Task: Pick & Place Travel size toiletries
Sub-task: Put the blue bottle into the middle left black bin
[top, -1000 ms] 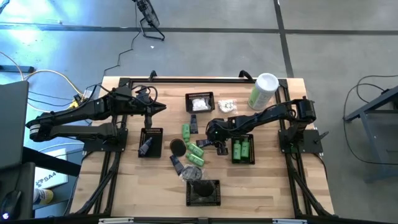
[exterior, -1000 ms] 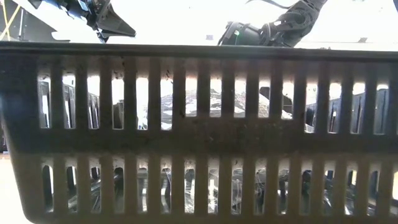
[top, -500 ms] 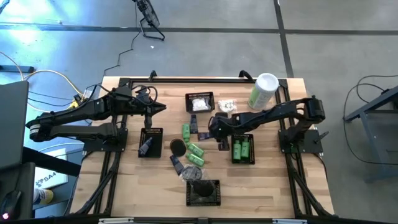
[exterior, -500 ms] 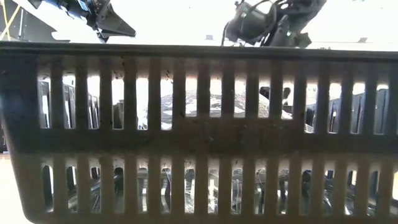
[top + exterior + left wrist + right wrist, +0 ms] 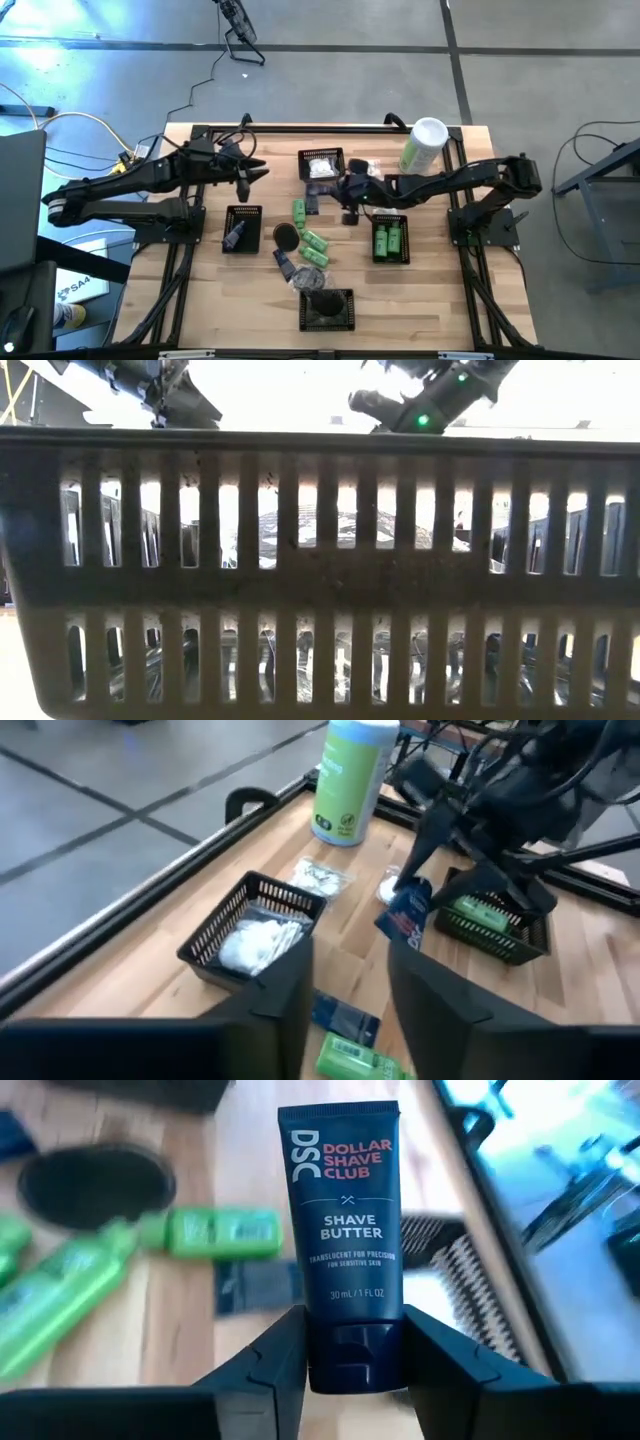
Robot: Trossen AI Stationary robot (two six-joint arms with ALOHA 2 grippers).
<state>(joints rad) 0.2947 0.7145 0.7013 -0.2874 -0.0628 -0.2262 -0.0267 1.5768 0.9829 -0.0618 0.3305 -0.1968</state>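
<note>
The right gripper (image 5: 345, 1350) has its jaws clamped on the black shave butter tube (image 5: 343, 1230), up over the surface middle, so carry it gently to a basket (image 5: 241, 227) before letting go; the left gripper (image 5: 350, 990) waits, jaws apart.

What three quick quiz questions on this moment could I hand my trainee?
1. True or false: the right end effector grips a dark shave butter tube.
2. What fills the basket at the table's far side? A) white packets B) green bottles
3. Which basket holds green bottles: the one nearer the left arm or the right?

Key: 1 true; 2 A; 3 right.
</note>
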